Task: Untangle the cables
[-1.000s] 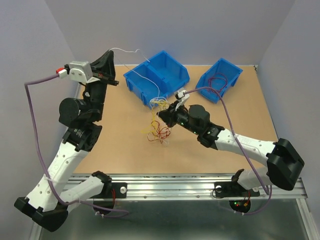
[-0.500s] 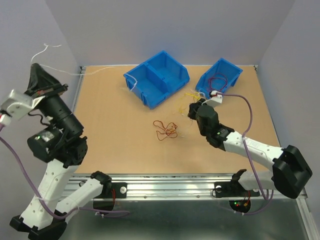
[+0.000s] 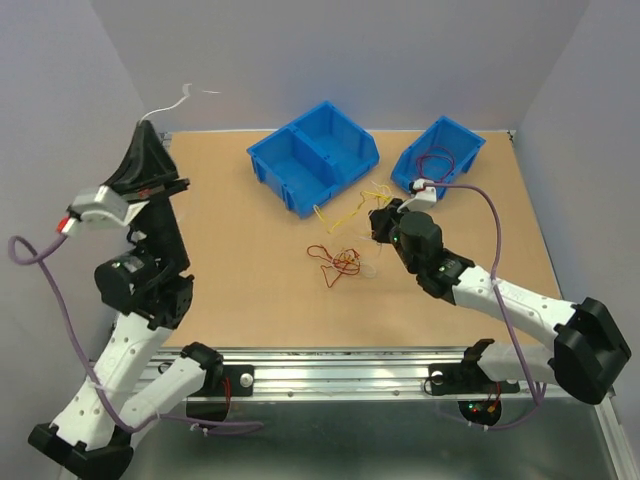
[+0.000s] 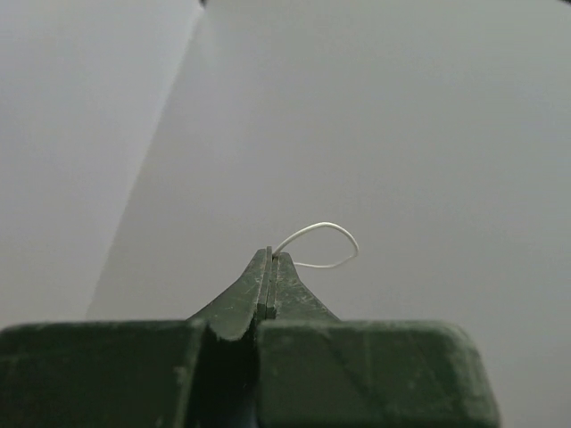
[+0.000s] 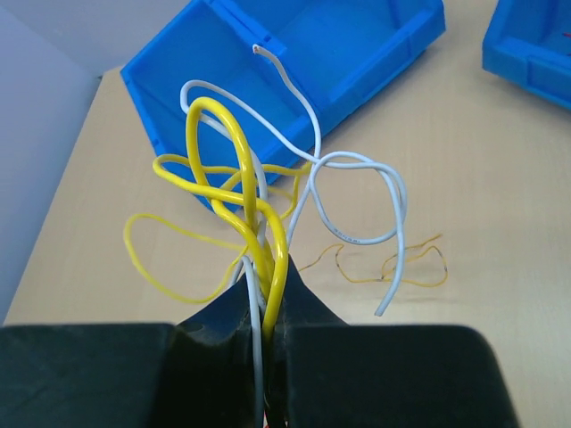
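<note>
My left gripper [image 3: 146,128] is raised high at the table's left side, pointing up. It is shut on one white cable [image 4: 323,244], whose end curls above the fingertips [image 4: 270,255] against the grey wall. My right gripper [image 3: 378,222] hovers low over mid-table, shut on a bundle of yellow cables [image 5: 217,152] and white cables [image 5: 357,183] that fan out ahead of it. The yellow loops [image 3: 350,205] trail toward the big blue bin. A small heap of red cables [image 3: 335,262] lies on the table left of the right gripper.
A large divided blue bin [image 3: 300,140] stands at the back centre. A smaller blue bin [image 3: 455,135] at the back right holds red cables [image 3: 436,160]. A thin orange wire [image 5: 393,267] lies on the tabletop. Grey walls close in the left, back and right.
The left arm swung from the far left back toward the table, and the white cable no longer stretches to the bin. The right gripper shifted slightly with its bundle.
</note>
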You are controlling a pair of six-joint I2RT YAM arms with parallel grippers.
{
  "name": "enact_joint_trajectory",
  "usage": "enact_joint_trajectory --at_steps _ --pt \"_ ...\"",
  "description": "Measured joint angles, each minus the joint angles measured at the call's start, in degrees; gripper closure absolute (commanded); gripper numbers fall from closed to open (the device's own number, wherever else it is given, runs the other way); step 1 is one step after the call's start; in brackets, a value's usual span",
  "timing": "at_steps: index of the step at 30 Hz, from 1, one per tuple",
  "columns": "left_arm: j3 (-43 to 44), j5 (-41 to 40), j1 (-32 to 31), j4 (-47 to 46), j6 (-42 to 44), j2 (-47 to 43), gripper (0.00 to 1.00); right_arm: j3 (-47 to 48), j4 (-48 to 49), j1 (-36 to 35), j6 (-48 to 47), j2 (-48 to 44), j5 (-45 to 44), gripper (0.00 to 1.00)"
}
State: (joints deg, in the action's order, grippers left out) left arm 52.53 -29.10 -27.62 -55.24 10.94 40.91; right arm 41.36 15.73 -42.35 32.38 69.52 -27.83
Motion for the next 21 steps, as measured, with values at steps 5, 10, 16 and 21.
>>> enact_joint_trajectory --at_steps 5,10,16,21 --pt "3.87 10.25 0.00 7.56 -1.95 7.50 1.00 0.00 0.81 -0.02 -1.60 -0.94 2.10 0.94" --pt "8.33 14.86 0.00 12.59 -1.92 15.85 1.00 -0.02 1.46 -0.04 -1.55 -1.49 2.34 0.95" --pt "15.91 19.32 0.00 17.70 -0.68 28.17 1.00 -0.09 1.44 -0.04 -1.09 -2.54 0.81 0.97" --pt "21.40 19.45 -0.04 19.89 3.41 41.16 1.00 -0.13 1.49 -0.04 -0.94 -4.20 -0.26 0.97"
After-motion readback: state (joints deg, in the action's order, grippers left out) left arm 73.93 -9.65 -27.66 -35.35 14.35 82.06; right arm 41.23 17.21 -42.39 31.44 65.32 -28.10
